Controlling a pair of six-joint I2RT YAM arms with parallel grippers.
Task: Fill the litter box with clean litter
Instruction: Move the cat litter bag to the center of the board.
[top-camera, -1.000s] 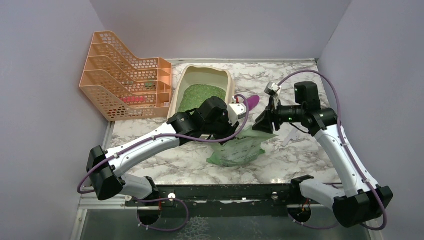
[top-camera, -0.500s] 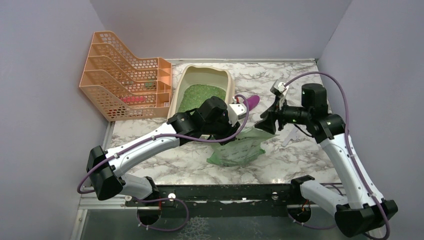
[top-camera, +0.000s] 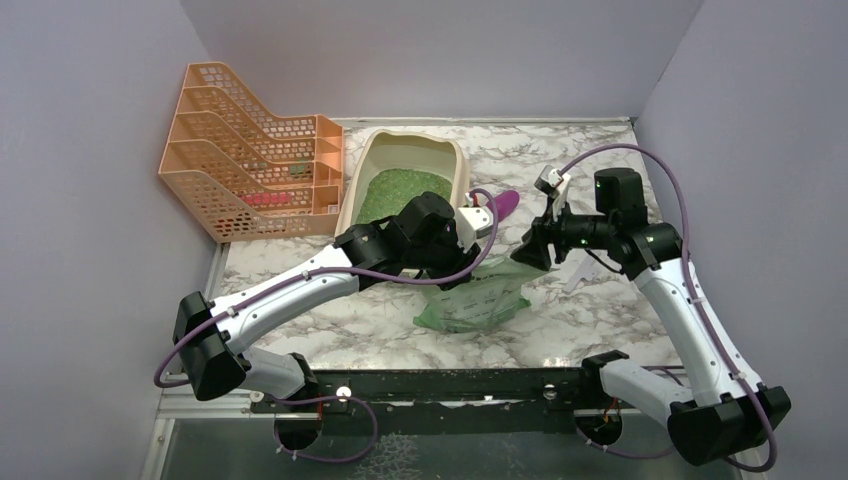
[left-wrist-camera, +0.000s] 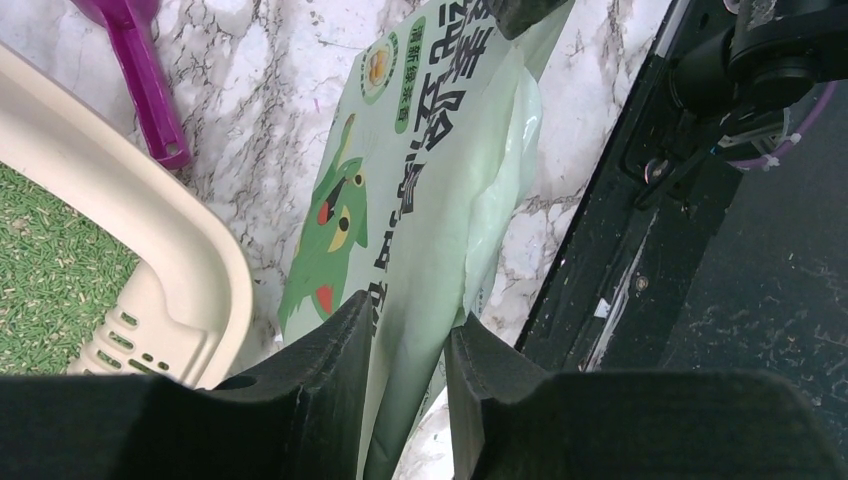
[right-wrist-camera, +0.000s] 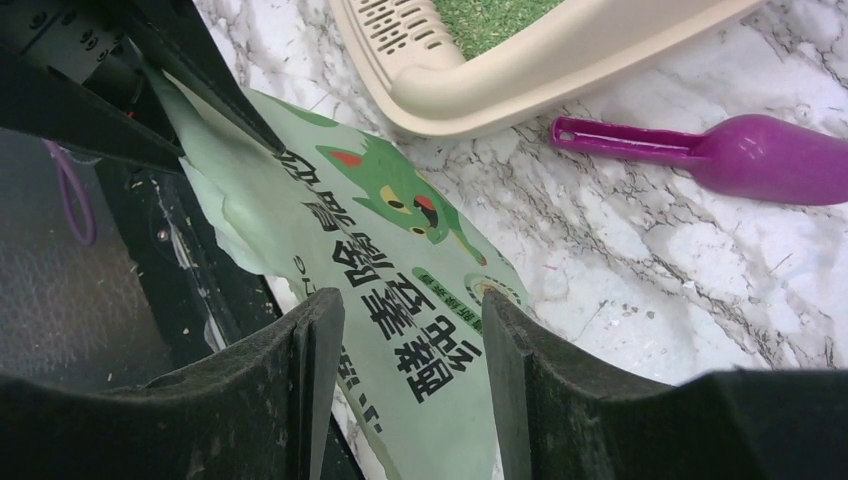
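Observation:
The beige litter box (top-camera: 405, 150) stands at the back centre with green litter (top-camera: 395, 190) in it. It also shows in the left wrist view (left-wrist-camera: 190, 250) and the right wrist view (right-wrist-camera: 520, 80). The green printed litter bag (top-camera: 475, 300) hangs and lies in front of the box. My left gripper (top-camera: 452, 262) is shut on a fold of the bag (left-wrist-camera: 420, 180) at its left end, the midpoint of the jaws showing in the left wrist view (left-wrist-camera: 410, 330). My right gripper (top-camera: 528, 252) is at the bag's right end. Its jaws (right-wrist-camera: 410, 310) stand apart with the bag (right-wrist-camera: 400, 250) between them.
A magenta scoop (top-camera: 503, 203) lies on the marble top right of the box, also in the right wrist view (right-wrist-camera: 740, 160). An orange mesh file rack (top-camera: 250, 160) stands at the back left. A black rail (top-camera: 450, 385) runs along the near table edge. Purple walls enclose the table.
My right arm swung slightly right and back again, its gripper staying at the bag's right end. The bag's upper right corner sits a little lower. The left arm has not moved.

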